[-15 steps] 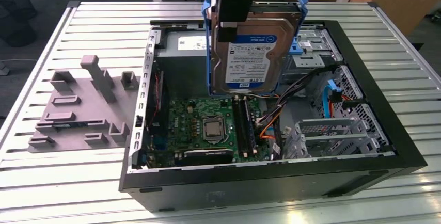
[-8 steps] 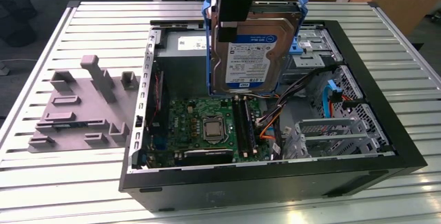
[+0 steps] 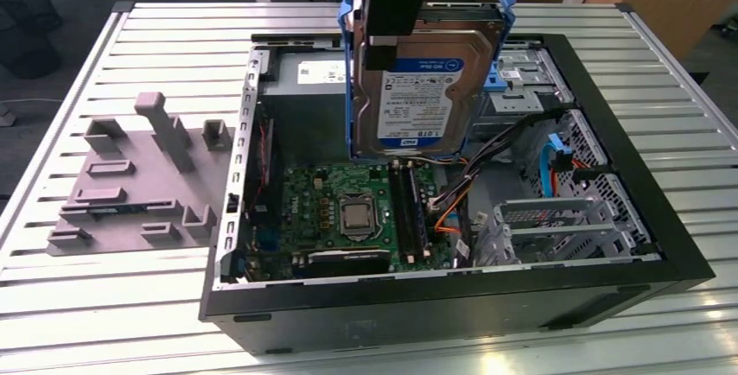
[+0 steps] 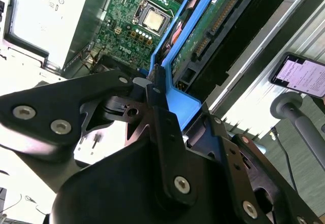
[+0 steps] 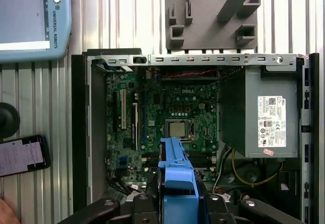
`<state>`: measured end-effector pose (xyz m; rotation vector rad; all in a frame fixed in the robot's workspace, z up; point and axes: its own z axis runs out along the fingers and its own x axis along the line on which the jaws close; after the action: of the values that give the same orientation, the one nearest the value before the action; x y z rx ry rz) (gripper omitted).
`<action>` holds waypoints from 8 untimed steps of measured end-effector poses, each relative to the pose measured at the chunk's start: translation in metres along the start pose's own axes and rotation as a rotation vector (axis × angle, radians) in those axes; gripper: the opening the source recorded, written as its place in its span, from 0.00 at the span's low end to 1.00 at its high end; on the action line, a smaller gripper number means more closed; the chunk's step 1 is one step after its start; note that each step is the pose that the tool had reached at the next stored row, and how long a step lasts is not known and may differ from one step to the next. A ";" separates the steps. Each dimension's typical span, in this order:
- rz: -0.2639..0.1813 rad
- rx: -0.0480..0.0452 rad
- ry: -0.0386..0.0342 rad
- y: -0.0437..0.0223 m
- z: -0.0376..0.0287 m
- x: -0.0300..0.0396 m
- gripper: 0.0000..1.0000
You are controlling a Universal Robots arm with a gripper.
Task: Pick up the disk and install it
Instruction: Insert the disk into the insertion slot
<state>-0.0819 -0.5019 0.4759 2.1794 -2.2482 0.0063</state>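
Note:
The disk (image 3: 421,90), a silver drive with a white-and-blue label in a blue plastic frame, hangs upright in the air above the open computer case (image 3: 461,297). My gripper (image 3: 386,42) is shut on its upper edge and holds it over the motherboard (image 3: 346,211). In the second wrist view the black fingers (image 4: 156,102) clamp the blue frame (image 4: 177,97), and the disk's green circuit side (image 4: 210,31) faces the camera. The first wrist view looks straight down past the frame's edge (image 5: 177,178) into the case.
A grey power-supply box (image 5: 264,117) fills one corner of the case. Orange and black cables (image 3: 461,193) and a metal drive cage (image 3: 554,219) lie toward the exterior view's right. A grey fixture (image 3: 138,176) stands beside the case. A phone (image 5: 23,155) and a pendant (image 5: 30,21) rest on the slatted table.

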 end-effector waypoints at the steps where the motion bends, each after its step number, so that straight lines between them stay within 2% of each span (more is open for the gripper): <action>1: 0.000 0.0001 -0.0001 -0.0004 0.0000 0.0000 0.36; 8: 0.000 0.0000 0.0000 -0.0021 0.0000 0.0000 0.36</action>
<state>-0.0798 -0.5019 0.4759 2.1795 -2.2481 0.0063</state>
